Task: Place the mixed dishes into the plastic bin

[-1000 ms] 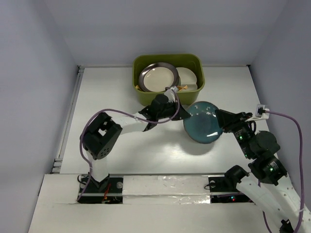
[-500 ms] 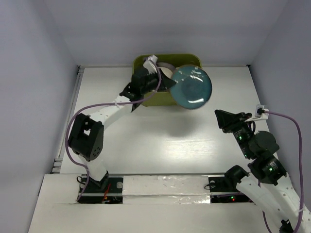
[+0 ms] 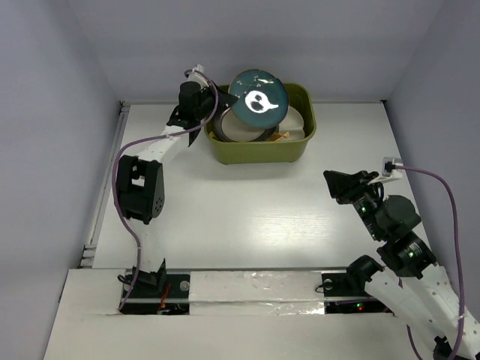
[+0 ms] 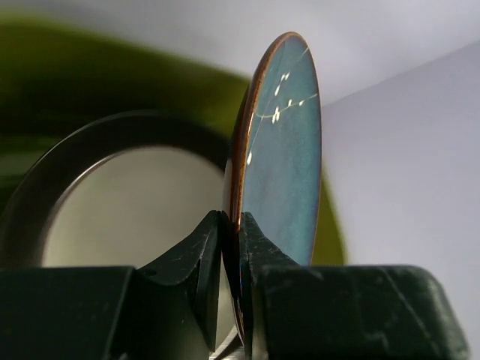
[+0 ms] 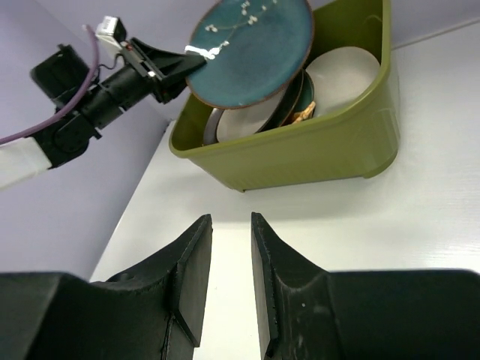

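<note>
At the bench's [image 3: 247, 217] near right corner the right arm [image 3: 390, 217] hangs above the bare top, well apart from everything else. Its jaws are slightly spread with nothing between them, and they point toward the far edge.

The bin [image 3: 289, 146] sits at the middle of the far edge. The left arm [image 3: 161, 142] reaches along the left side to the bin's far left corner, and its jaws are pressed onto the rim of the teal plate [image 3: 259, 101], pinching it. The plate is held tilted above the bin's left half, clear of the dishes below.

Under it a dark-rimmed plate [image 3: 236, 129] with a cream face leans inside the bin. A cream dish [image 3: 296, 120] lies in the right half, with an orange piece [image 3: 281, 136] just beside it near the front wall.
</note>
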